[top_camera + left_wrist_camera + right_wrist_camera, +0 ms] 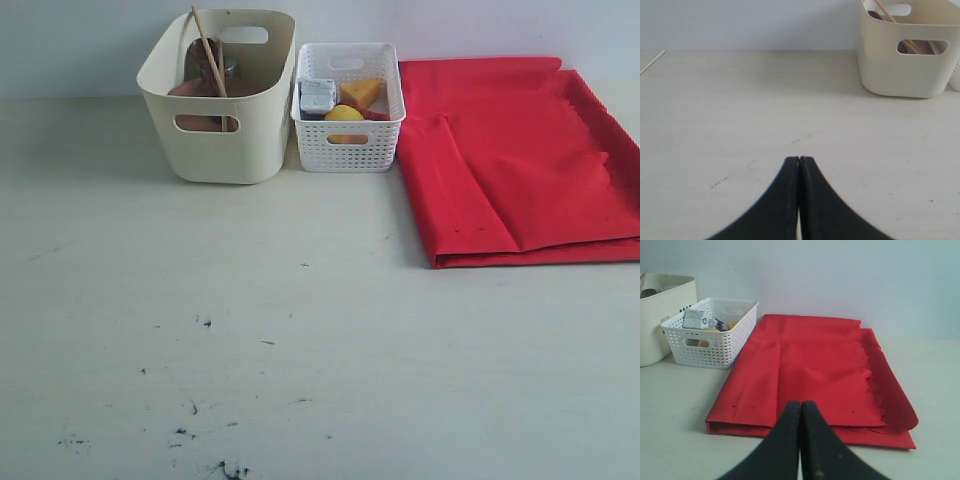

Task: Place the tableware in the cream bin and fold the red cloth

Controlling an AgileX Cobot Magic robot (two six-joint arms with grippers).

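Found left tool and right tool pressed together, empty. Feared a careless sweep unfolding red cloth or knocking wooden chopsticks from cream bin.

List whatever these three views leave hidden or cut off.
- Exterior view: the walls of the cream bin hide most of its contents. Only the chopsticks and parts of a brown plate, a dark brown item and a grey metallic item show.
- Exterior view: the red cloth runs off the right frame edge.
- Right wrist view: the wall of the white basket hides most of the items inside.
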